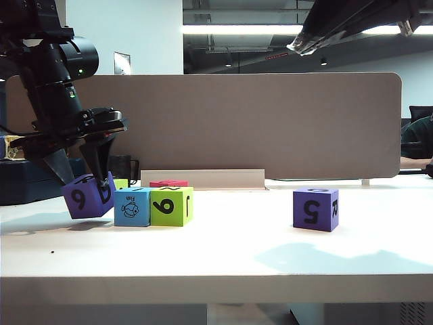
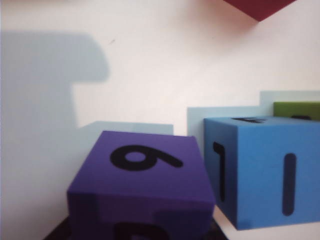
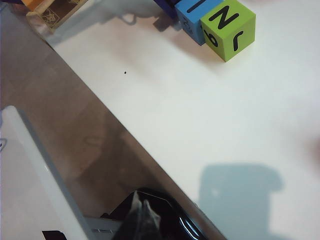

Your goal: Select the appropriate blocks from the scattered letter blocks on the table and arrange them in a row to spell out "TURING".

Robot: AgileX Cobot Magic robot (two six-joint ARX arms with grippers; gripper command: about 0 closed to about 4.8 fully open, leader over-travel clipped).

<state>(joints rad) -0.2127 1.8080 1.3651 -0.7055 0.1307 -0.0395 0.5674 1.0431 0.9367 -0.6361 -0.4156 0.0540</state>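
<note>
My left gripper (image 1: 85,181) is shut on a purple letter block (image 1: 86,197) marked 6, which is tilted right next to the blue fish block (image 1: 132,206). In the left wrist view the purple block (image 2: 142,182) fills the space between the jaws, with the blue block (image 2: 265,170) beside it. A lime green block (image 1: 171,206) touches the blue one on its other side. A red block (image 1: 168,183) and another green block (image 1: 121,183) lie behind them. A second purple block (image 1: 316,208), marked 5 and R, stands alone to the right. My right gripper (image 1: 303,45) hangs high, shut and empty.
A grey-brown divider panel (image 1: 257,122) runs along the back of the white table (image 1: 223,261). A black mug (image 1: 122,166) stands behind the left gripper. In the right wrist view the table's front edge (image 3: 150,160) runs diagonally, with floor beyond it.
</note>
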